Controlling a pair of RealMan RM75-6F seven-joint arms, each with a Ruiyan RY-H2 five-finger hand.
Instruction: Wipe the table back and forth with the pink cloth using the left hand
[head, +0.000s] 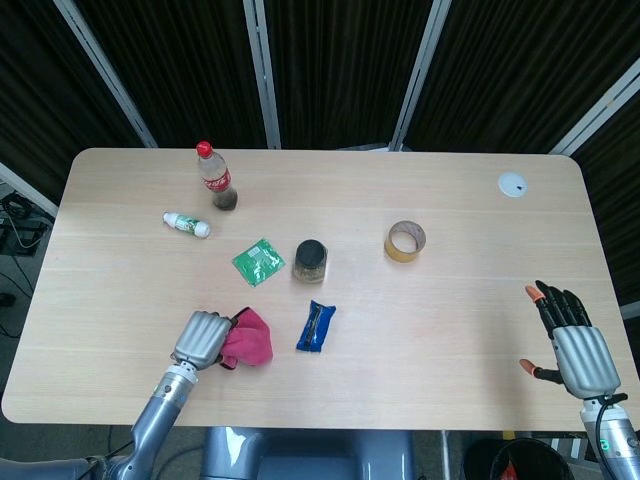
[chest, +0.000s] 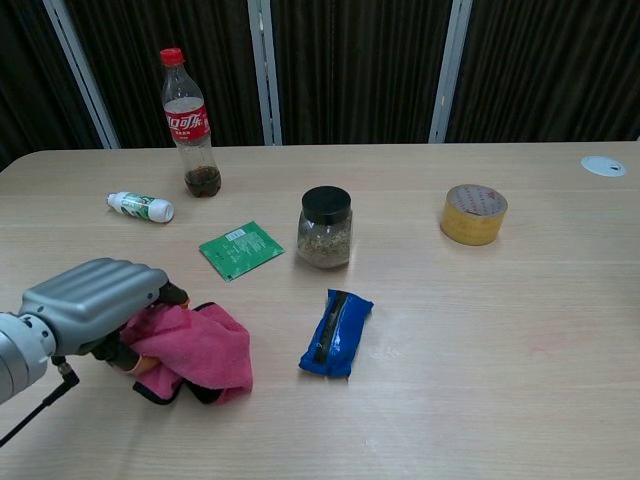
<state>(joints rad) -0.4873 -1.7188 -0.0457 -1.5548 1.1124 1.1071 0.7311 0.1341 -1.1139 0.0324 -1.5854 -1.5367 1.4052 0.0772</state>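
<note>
Wiping appears under way: the left hand (chest: 92, 305) presses the pink cloth (chest: 200, 347), fingers closed on it, near the tabletop (head: 450, 330) front edge, with further strokes likely remaining.

The cola bottle (chest: 190, 125) wears a red label with white Chinese Coca-Cola lettering. White print shows on the green sachet (chest: 241, 249), too small to read. Nothing else is legible.
</note>
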